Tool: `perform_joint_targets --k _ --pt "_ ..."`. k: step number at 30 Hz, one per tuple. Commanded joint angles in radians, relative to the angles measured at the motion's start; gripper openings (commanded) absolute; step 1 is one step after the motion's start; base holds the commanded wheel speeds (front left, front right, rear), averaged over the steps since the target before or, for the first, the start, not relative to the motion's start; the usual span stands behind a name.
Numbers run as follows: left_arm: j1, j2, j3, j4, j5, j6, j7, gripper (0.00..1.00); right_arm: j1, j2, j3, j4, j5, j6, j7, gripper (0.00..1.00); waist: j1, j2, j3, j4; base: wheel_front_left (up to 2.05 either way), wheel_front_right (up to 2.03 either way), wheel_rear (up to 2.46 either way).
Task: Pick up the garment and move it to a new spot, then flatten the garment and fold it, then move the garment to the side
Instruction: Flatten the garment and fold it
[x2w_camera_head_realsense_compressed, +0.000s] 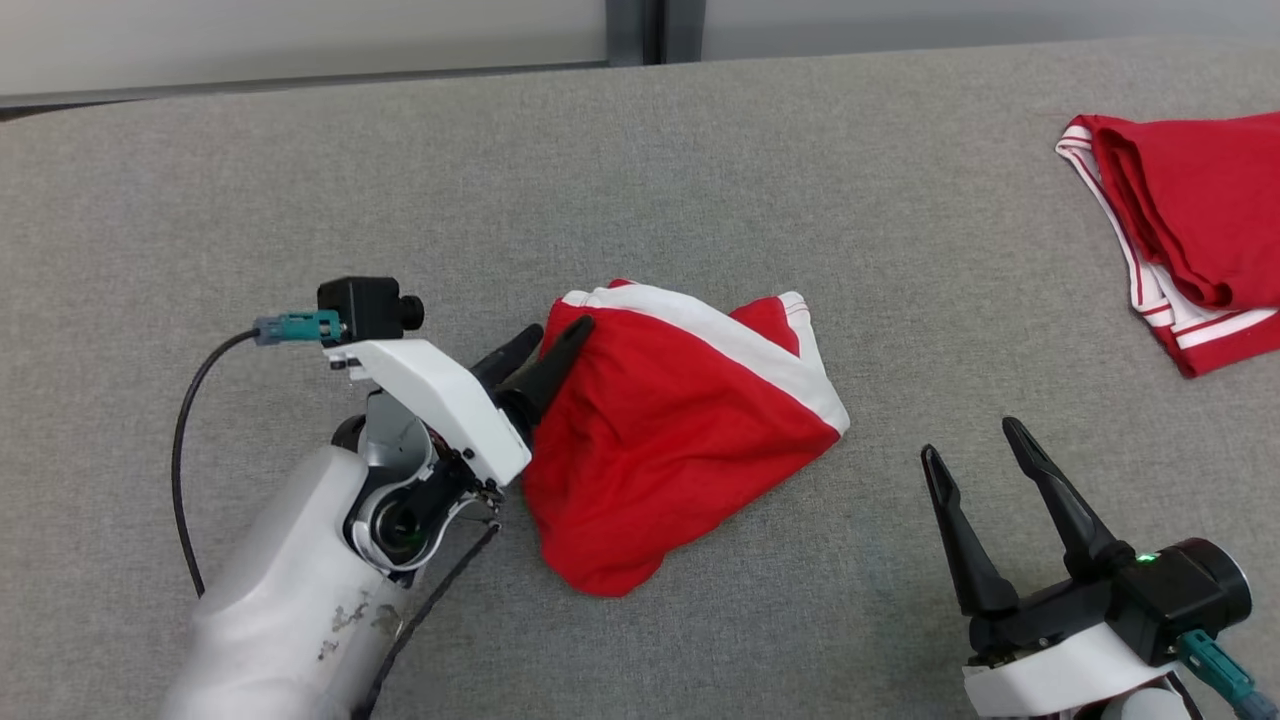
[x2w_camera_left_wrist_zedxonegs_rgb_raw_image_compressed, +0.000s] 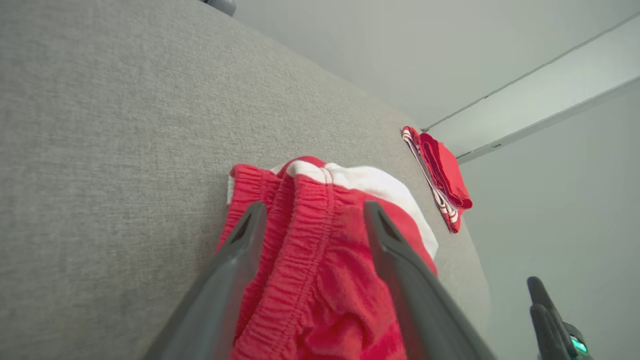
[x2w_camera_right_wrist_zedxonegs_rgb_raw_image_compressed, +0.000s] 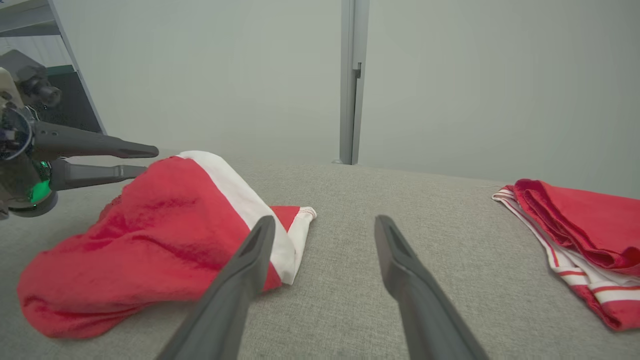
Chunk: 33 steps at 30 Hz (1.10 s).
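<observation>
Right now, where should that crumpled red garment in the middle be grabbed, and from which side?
Probably its gathered waistband, coming from the robot's left: that elastic ridge stands bunched and raised on the garment, and the open left gripper straddles it.

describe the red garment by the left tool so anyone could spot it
On the grey surface, look near its middle, beside the left tool. The crumpled red garment there has one broad white band, unlike the folded thin-striped red one far right.

Garment (x2w_camera_head_realsense_compressed: 670, 440): red matt knit cloth, ribbed elastic waistband, white trim. Table cover (x2w_camera_head_realsense_compressed: 300, 180): grey coarse-woven fabric. Gripper fingers (x2w_camera_right_wrist_zedxonegs_rgb_raw_image_compressed: 415, 280): matt dark plastic.
</observation>
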Motion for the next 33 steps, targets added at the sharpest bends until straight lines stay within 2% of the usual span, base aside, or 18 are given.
perform_joint_targets --k 1,9,10,11,12,13,14,19,25,27,31,33 --pt "-0.035 0.01 -0.001 0.006 -0.044 -0.001 0.014 1.0 -0.014 -0.005 -0.003 -0.005 -0.008 -0.002 0.0 1.0 0.0 0.0 0.027 -0.011 0.0 0.0 0.0" --pt "-0.092 0.018 -0.034 -0.026 -0.208 -0.001 0.088 1.0 -0.026 -0.002 -0.01 -0.007 -0.011 -0.002 0.0 1.0 0.0 0.0 0.057 -0.021 0.0 0.0 0.0" --pt "-0.097 0.022 -0.04 -0.036 -0.218 -0.001 0.091 0.86 -0.028 -0.001 -0.009 -0.007 -0.01 -0.002 0.0 1.0 0.0 0.0 0.06 -0.022 0.0 0.0 0.0" --pt "-0.105 0.027 -0.044 -0.049 -0.223 -0.001 0.08 0.58 -0.031 0.001 -0.009 -0.006 -0.011 -0.002 0.0 1.0 0.0 0.0 0.062 -0.024 0.0 0.0 0.0" --pt "-0.108 0.03 -0.047 -0.058 -0.228 -0.001 0.071 0.37 -0.033 0.002 -0.009 -0.006 -0.011 -0.002 0.0 1.0 0.0 0.0 0.064 -0.026 0.0 0.0 0.0" --pt "-0.11 0.034 -0.059 -0.075 -0.223 -0.001 0.06 0.09 -0.035 0.003 -0.009 -0.006 -0.011 -0.002 0.0 1.0 0.0 0.0 0.066 -0.027 0.0 0.0 0.0" --pt "-0.113 0.042 -0.073 -0.093 -0.214 -0.001 0.047 0.0 -0.037 0.005 -0.01 -0.005 -0.011 -0.002 0.0 1.0 0.0 0.0 0.067 -0.027 0.0 0.0 0.0" --pt "-0.075 0.091 -0.165 -0.209 -0.205 -0.001 0.017 0.0 -0.035 0.011 -0.026 -0.003 -0.007 -0.002 0.0 1.0 0.0 0.0 0.061 -0.014 0.0 0.0 0.0" --pt "0.028 0.181 -0.294 -0.372 -0.19 -0.001 -0.015 0.0 -0.028 0.019 -0.045 -0.005 0.002 -0.002 0.0 1.0 0.0 0.0 0.044 0.024 0.0 0.0 0.0" --pt "0.048 0.196 -0.314 -0.394 -0.184 -0.001 -0.024 0.0 -0.028 0.02 -0.047 -0.006 0.003 -0.002 0.0 1.0 0.0 0.0 0.042 0.03 0.0 0.0 0.0" --pt "0.134 0.275 -0.41 -0.466 -0.125 -0.001 -0.057 0.0 -0.027 0.025 -0.056 -0.007 0.008 -0.002 0.0 1.0 0.0 0.0 0.031 0.06 0.0 0.0 0.0" --pt "0.147 0.286 -0.431 -0.465 -0.103 -0.001 -0.06 0.0 -0.024 0.026 -0.057 -0.006 0.009 -0.002 0.0 1.0 0.0 0.0 0.029 0.066 0.0 0.0 0.0"
